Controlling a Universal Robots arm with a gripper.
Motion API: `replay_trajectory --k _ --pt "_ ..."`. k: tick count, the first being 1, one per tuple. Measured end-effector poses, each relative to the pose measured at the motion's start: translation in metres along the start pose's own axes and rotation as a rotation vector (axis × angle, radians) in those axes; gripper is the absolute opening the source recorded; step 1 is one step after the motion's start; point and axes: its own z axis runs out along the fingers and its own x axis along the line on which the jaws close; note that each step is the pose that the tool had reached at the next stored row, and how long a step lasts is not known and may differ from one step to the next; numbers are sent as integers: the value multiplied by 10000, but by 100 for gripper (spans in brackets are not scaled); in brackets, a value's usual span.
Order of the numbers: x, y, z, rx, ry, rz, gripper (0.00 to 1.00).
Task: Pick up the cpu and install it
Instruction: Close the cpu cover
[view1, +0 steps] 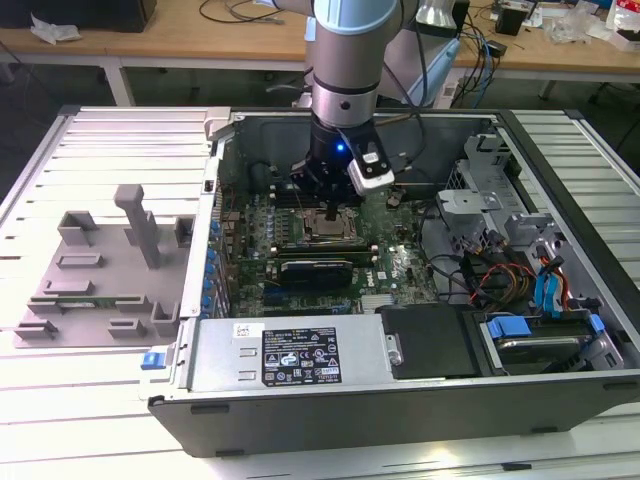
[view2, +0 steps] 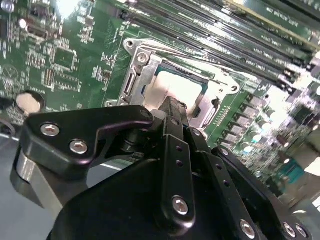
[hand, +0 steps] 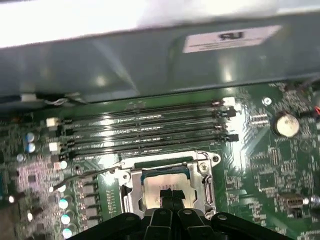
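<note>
Lying in socket (hand: 129, 194), cpu (hand: 152, 185) directly beneath closed jaws.

The black end effector (view2: 174, 107) hangs low over the cpu (view2: 165, 89), its tip at the chip's top; the cpu lies inside the metal socket frame (view2: 141, 64) on the green motherboard (view2: 65, 50).

arm (view1: 345, 75): silver-grey tube, pale-blue joint cap, blue wrist LED. end effector (view2: 172, 107): matte black links, silver screws.
</note>
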Motion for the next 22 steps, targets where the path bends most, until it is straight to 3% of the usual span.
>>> replay_trajectory --k 4,9,12,14,18,22 --pt "0 0 5 3 -5 -1208 11" --pt "26 -3 7 69 -32 -1221 11" --pt "184 -18 25 68 -166 -1219 11" --pt "249 -25 57 69 -213 -1220 11" --pt "315 -31 110 68 -233 -1219 11" --pt "324 -32 118 68 -234 -1220 11"
